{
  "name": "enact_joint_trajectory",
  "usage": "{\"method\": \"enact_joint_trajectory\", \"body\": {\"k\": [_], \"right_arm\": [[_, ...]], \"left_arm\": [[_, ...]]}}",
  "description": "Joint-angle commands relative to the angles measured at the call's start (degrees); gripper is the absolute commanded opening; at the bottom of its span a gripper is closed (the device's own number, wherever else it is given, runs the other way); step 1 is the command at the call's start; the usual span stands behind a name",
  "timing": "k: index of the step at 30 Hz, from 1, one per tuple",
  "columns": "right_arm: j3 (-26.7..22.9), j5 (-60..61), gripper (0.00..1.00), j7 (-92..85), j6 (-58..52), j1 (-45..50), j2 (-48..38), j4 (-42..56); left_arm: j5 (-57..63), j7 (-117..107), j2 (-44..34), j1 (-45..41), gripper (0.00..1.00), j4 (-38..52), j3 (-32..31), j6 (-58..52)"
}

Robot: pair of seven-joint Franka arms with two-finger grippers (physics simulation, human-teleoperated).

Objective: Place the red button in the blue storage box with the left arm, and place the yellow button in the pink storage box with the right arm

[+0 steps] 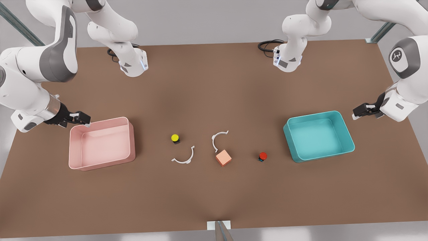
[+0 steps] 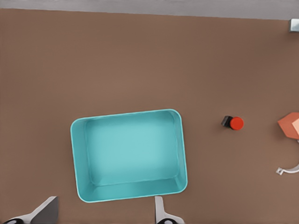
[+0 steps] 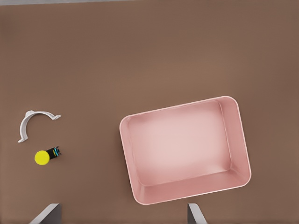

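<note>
The red button (image 1: 262, 156) (image 2: 236, 123) stands on the table between the orange-pink cube and the blue storage box (image 1: 347, 139) (image 2: 183, 154), which is empty. My left gripper (image 1: 355, 113) (image 2: 106, 201) hovers open beside that box's far corner at the front view's right. At centre-left stands the yellow button (image 1: 175, 137) (image 3: 42, 157), apart from the empty pink storage box (image 1: 132, 142) (image 3: 240, 135). My right gripper (image 1: 86, 122) (image 3: 124, 206) hovers open at the pink box's far corner at the front view's left. Neither gripper holds anything.
An orange-pink cube (image 1: 223, 157) (image 2: 290, 125) lies between the two buttons. Two white curved clips (image 1: 184, 158) (image 1: 216, 139) lie near it. Both arm bases (image 1: 133, 65) (image 1: 287, 60) stand at the table's far edge.
</note>
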Motion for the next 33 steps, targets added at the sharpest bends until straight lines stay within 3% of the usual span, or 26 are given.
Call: {"method": "enact_joint_trajectory", "body": {"k": [1, 4, 6, 8, 13, 22, 23, 33], "right_arm": [[0.04, 0.09, 1.00, 0.12, 0.01, 0.09, -0.06, 0.03], [0.82, 0.09, 1.00, 0.92, 1.68, 0.88, 1.61, -0.24], [4.60, -0.17, 1.00, 1.27, 5.72, 1.50, 2.93, -1.46], [10.23, -1.75, 1.00, 9.78, 9.06, 3.43, 3.89, -3.75], [10.76, -3.25, 1.00, 19.46, 11.52, 10.28, 10.22, -4.98], [10.93, -1.05, 1.00, 23.85, 22.16, 16.61, 17.52, -9.64], [11.11, -0.96, 1.00, 23.94, 23.73, 16.97, 17.61, -11.39], [12.25, -0.79, 1.00, 22.28, 31.56, 16.44, 23.76, -13.42]], "left_arm": [[0.31, 0.10, -0.10, 0.00, 1.00, 0.03, 0.02, 0.48], [0.31, 0.10, -0.01, -0.35, 1.00, 0.03, -0.16, 0.48], [-0.04, -0.34, 0.25, -3.33, 1.00, -0.14, -0.16, 0.48], [-1.62, -0.17, 6.57, -4.39, 1.00, -0.05, -0.86, 1.97], [-1.97, -4.82, 16.94, -12.74, 1.00, -0.06, -1.65, 14.01], [-1.97, -15.37, 24.94, -21.79, 1.00, -0.23, -1.65, 24.12], [-1.88, -22.65, 26.53, -23.37, 1.00, -0.32, -1.57, 29.21], [-5.40, -24.25, 31.54, -24.87, 1.00, -2.16, -3.32, 34.40]]}}
